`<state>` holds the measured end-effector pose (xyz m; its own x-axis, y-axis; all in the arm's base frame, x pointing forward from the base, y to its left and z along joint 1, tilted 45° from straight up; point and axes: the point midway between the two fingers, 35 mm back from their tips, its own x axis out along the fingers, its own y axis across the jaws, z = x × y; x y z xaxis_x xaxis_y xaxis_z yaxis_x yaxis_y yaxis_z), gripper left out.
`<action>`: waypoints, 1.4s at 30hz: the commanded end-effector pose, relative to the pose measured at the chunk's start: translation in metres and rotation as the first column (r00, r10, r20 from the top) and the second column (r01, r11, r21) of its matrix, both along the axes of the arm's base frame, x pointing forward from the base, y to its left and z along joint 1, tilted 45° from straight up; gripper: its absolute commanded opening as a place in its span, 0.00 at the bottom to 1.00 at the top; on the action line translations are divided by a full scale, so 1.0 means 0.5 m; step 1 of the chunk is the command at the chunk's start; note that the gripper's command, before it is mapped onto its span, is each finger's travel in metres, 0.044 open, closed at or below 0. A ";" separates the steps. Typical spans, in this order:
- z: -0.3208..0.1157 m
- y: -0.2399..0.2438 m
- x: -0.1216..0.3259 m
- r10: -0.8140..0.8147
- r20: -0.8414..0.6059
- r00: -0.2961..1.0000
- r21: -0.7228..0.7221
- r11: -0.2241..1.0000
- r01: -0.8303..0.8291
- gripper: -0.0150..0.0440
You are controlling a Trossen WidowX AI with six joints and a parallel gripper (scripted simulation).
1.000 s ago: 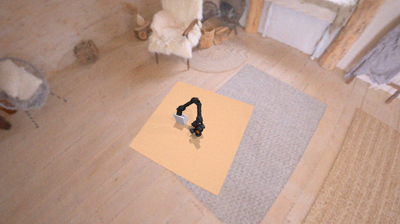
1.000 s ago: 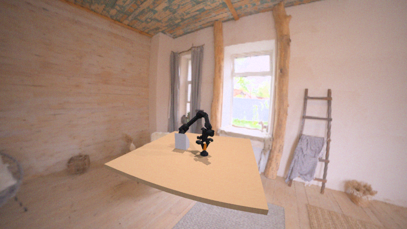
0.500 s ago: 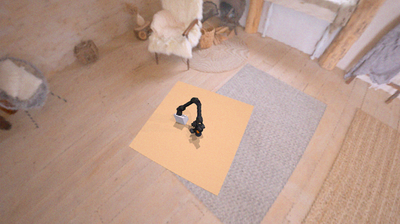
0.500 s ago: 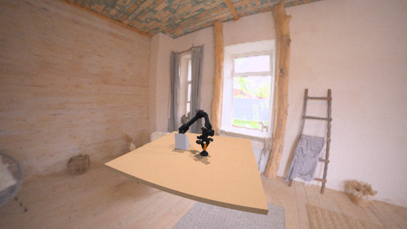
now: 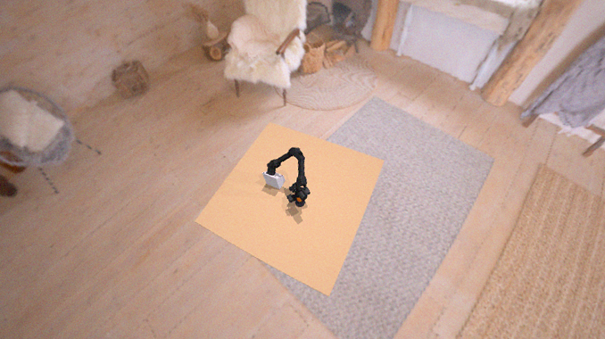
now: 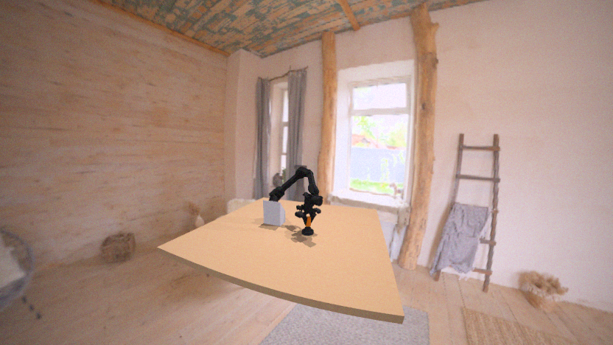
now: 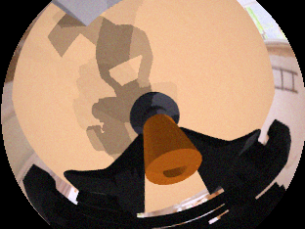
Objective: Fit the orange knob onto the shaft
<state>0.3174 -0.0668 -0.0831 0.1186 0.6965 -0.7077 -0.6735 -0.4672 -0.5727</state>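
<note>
The orange knob (image 5: 299,199) (image 6: 308,221) (image 7: 168,147) is upright, its far end over the dark round pedestal (image 6: 307,231) (image 7: 153,102). My gripper (image 6: 308,220) (image 7: 160,133) is shut on the knob, with one black finger on each side of it. In the exterior view the knob's lower end is just above or at the pedestal's top; I cannot tell whether a gap remains. The D-shaped shaft does not show; the knob and pedestal hide it. A dark recess shows in the knob's near end in the wrist view.
A light grey block (image 5: 272,180) (image 6: 272,212) (image 7: 88,10) stands on the tan table top (image 5: 256,225) (image 6: 342,265) (image 7: 210,73) by the arm's base. The arm arches from there to the pedestal. Shadows of the arm fall on the table.
</note>
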 end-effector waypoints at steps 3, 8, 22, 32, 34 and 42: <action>0.000 0.001 0.000 0.004 0.007 1.000 0.000 1.000 -0.004 0.25; -0.001 0.002 0.000 0.029 0.032 0.999 -0.005 1.000 -0.029 0.25; -0.003 0.003 0.004 0.048 0.051 0.998 -0.009 0.999 -0.048 0.25; -0.015 0.014 0.005 0.004 0.007 1.000 0.001 1.000 -0.004 0.25; -0.016 0.016 0.004 -0.006 -0.003 1.000 0.002 1.000 0.006 0.25; -0.023 0.024 0.004 -0.018 -0.014 1.000 0.004 1.000 0.018 0.25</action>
